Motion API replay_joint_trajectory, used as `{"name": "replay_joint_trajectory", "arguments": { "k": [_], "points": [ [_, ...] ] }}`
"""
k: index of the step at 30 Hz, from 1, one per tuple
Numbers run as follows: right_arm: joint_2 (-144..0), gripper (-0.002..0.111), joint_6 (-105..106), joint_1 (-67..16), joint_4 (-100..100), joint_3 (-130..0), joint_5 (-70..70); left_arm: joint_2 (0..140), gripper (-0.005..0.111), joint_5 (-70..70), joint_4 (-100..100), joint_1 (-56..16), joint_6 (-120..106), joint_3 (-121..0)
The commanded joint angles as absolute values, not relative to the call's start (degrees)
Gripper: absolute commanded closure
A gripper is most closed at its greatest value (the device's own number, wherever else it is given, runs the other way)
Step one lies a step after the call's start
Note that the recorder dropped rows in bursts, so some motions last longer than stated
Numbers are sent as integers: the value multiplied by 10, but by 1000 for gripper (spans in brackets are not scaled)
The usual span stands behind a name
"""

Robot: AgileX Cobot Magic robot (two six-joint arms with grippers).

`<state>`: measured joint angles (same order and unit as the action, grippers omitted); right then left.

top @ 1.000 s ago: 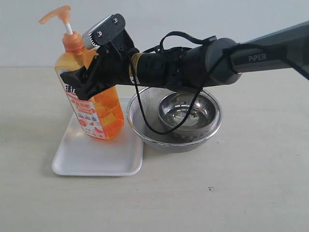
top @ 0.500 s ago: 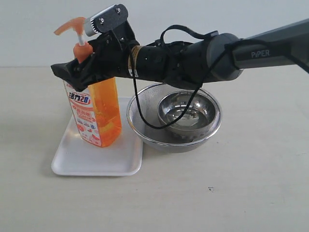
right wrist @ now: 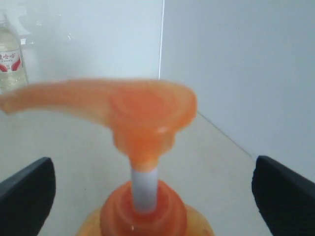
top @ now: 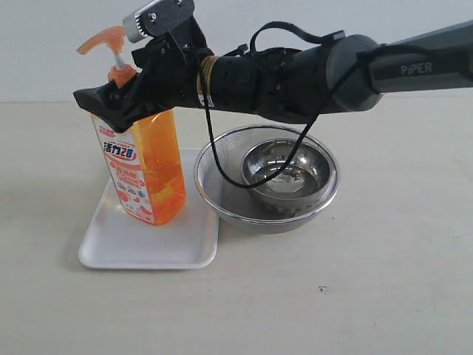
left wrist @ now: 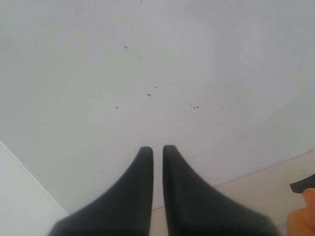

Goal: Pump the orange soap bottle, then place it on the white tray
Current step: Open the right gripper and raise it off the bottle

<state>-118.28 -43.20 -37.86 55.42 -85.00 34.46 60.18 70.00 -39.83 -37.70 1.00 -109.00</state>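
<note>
Orange soap bottle (top: 144, 174) stands upright on the white tray (top: 140, 248), and we see its neck and pump sitting in the gap between the jaws of the right gripper (top: 103, 102). Those jaws are spread wide and hold nothing. In the right wrist view the two black fingertips (right wrist: 27, 196) sit far apart, with clear space between each one and the white pump stem. In the exterior view the nearer finger crosses in front of the bottle's shoulder, just above the label, so we cannot tell from there whether it brushes the plastic. The orange pump head rises above the jaws, its spout reaching out to one jaw's side. The body of the orange soap bottle runs down below the jaws to the tray, which lies flat on the pale table (top: 355, 296) beneath them. Back toward the wrist from the jaws, and lower, a round metal mesh strainer (top: 222, 200) rests on the table close against the tray's edge, with a shiny steel bowl (top: 284, 174) inside it. The left gripper (left wrist: 157, 150) shows only in its own wrist view. Its two dark fingers (left wrist: 140, 172) are drawn almost together, leaving a thin slit with nothing in it. Ahead of those jaws we see a plain white wall.
</note>
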Motion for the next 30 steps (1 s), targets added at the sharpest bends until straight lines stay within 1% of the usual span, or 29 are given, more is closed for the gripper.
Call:
{"name": "replay_joint_trajectory", "arguments": {
  "k": [1,6,15,22,28,30],
  "points": [
    [-1160,4,-445,-377,568,-852,340,600,102,700,-399,-379,16,-1088],
    [-1148,4,-481,-377,609,-852,331,600,102,700,-399,-379,16,-1088],
    [-1115,4,-647,-377,799,-852,311,600,102,700,-399,-379,16,-1088],
    [-1090,4,-701,-377,875,-852,271,600,102,700,-399,-379,16,-1088],
    [-1067,4,-813,-377,999,-852,265,600,102,700,-399,-379,16,-1088],
    [-1058,4,-835,-377,999,-851,266,600,102,700,-399,-379,16,-1088]
  ]
}}
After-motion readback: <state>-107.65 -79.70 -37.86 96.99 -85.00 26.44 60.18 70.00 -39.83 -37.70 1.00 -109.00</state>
